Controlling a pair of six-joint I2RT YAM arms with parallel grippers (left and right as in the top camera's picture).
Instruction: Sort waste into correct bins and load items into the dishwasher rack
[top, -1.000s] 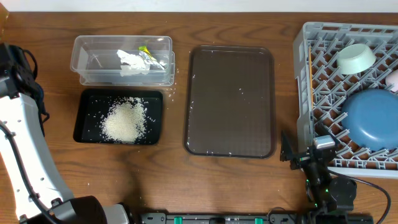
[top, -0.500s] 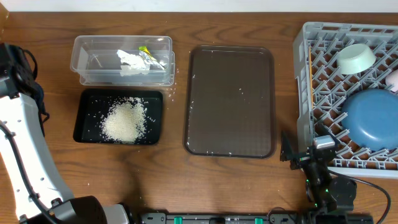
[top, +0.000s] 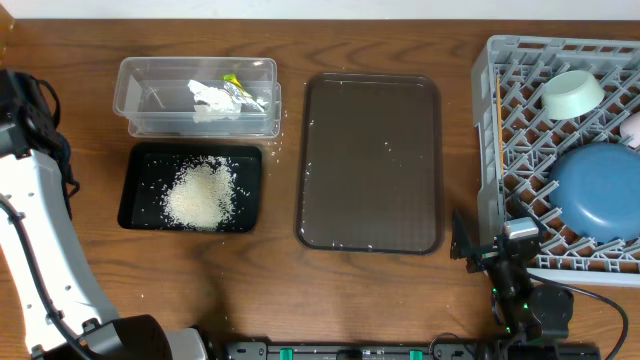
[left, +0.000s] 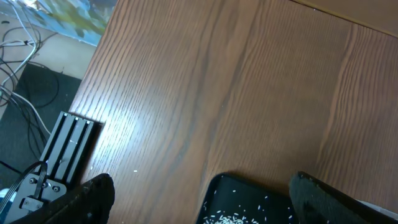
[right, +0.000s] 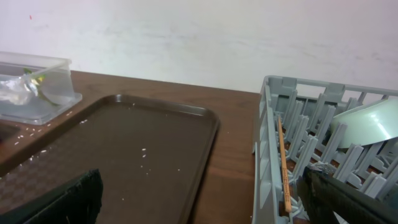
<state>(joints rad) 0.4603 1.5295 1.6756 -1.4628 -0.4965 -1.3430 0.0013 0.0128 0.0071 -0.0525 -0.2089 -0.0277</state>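
The clear tub (top: 150, 100) holds crumpled white paper (top: 212, 97) and a yellow-green wrapper (top: 233, 82). In front of it, the black tray (top: 140, 165) carries a heap of rice (top: 200, 193). The grey dishwasher rack (top: 487, 150) at the right holds a mint green bowl (top: 572, 93), a blue plate (top: 598, 190), a pink cup (top: 632, 128) and a chopstick (top: 499, 110). My right gripper (top: 487, 245) stands open and holds nothing by the rack's front left corner. My left gripper (left: 200, 186) is open above the black tray's (left: 249, 199) corner, near the table's left edge.
A dark brown serving tray (top: 370, 163) with a few stray rice grains lies between the bins and the rack. A few grains lie on the wood around the tub. The left wrist view shows the table edge, with cables and a black rail (left: 65, 149) below.
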